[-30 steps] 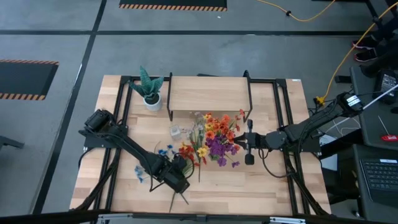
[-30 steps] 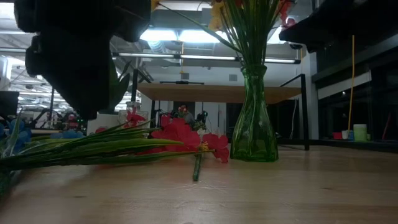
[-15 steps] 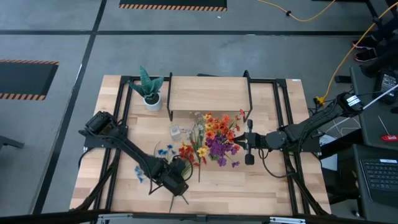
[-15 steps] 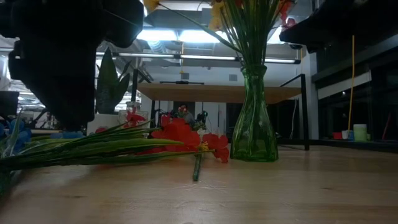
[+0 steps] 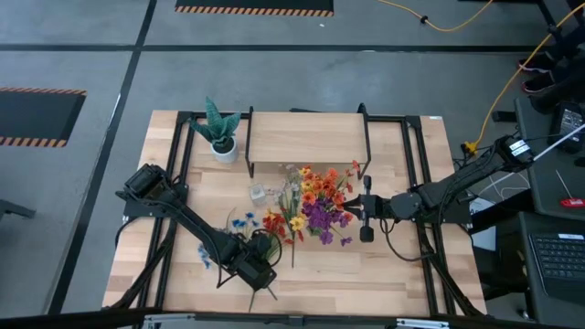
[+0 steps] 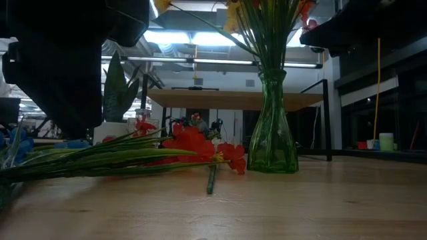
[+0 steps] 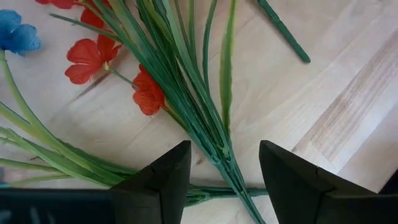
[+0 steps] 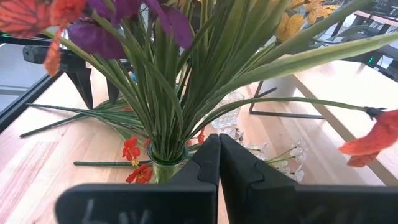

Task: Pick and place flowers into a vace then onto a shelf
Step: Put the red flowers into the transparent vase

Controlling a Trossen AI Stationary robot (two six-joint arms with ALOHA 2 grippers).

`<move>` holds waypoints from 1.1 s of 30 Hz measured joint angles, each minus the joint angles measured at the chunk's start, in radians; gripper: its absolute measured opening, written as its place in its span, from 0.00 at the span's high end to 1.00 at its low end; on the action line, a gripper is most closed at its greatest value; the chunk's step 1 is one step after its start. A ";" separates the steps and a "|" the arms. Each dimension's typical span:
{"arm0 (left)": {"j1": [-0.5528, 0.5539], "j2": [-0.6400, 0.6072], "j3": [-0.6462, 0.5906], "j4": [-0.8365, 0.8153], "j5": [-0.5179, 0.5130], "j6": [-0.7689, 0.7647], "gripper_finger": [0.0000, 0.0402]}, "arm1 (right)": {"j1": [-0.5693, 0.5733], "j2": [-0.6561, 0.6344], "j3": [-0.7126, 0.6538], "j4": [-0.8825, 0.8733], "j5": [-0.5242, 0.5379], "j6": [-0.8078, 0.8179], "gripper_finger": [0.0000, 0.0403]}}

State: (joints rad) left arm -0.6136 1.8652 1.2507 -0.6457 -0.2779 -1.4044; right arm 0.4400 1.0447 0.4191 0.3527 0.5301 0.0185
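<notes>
A green glass vase (image 6: 272,137) stands at mid-table, filled with flowers (image 5: 318,203) in orange, yellow and purple. More flowers lie flat on the table at near left: a red-bloomed one (image 6: 200,145) with a bunch of green stalks (image 7: 199,106), and blue ones (image 5: 239,222). My left gripper (image 7: 224,171) hangs open over that bunch, one finger on each side of the stalks, pointing steeply down. My right gripper (image 5: 355,209) is shut and level, just right of the vase. The shelf (image 5: 306,137) stands at the far side with a bare top.
A spiky green plant in a white pot (image 5: 219,139) stands at the far left beside the shelf. A loose green stalk (image 7: 283,31) lies apart from the bunch. Bare tabletop (image 5: 366,274) stretches along the near right. Black frame rails (image 5: 411,183) run across the table.
My left gripper has crept a little toward the table's near-left over the lying stalks. The flowers and the vase have stayed where they were.
</notes>
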 joint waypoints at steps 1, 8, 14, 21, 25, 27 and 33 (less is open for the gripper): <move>0.000 0.000 0.000 0.000 0.000 -0.003 0.53 | 0.000 0.000 0.000 0.000 0.000 0.000 0.98; -0.003 0.000 0.000 0.000 0.001 -0.027 0.52 | 0.000 0.000 0.000 -0.012 0.000 0.000 0.98; -0.003 0.000 0.000 0.000 0.001 -0.041 0.52 | 0.000 0.000 0.000 -0.014 0.000 -0.001 0.98; -0.003 0.052 0.000 0.051 0.037 -0.018 0.52 | 0.000 0.000 0.000 -0.015 0.000 -0.001 0.98; 0.000 0.086 0.000 0.052 0.044 -0.018 0.52 | 0.000 0.000 0.000 -0.015 0.000 -0.001 0.98; 0.004 0.095 0.001 0.052 0.046 -0.025 0.52 | 0.000 0.000 0.000 -0.015 0.000 0.000 0.98; 0.006 0.106 0.004 0.052 0.028 -0.026 0.52 | 0.000 0.000 0.000 -0.014 0.000 0.002 0.98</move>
State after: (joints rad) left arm -0.6071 1.9710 1.2545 -0.5940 -0.2500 -1.4306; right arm 0.4397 1.0449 0.4191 0.3382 0.5302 0.0208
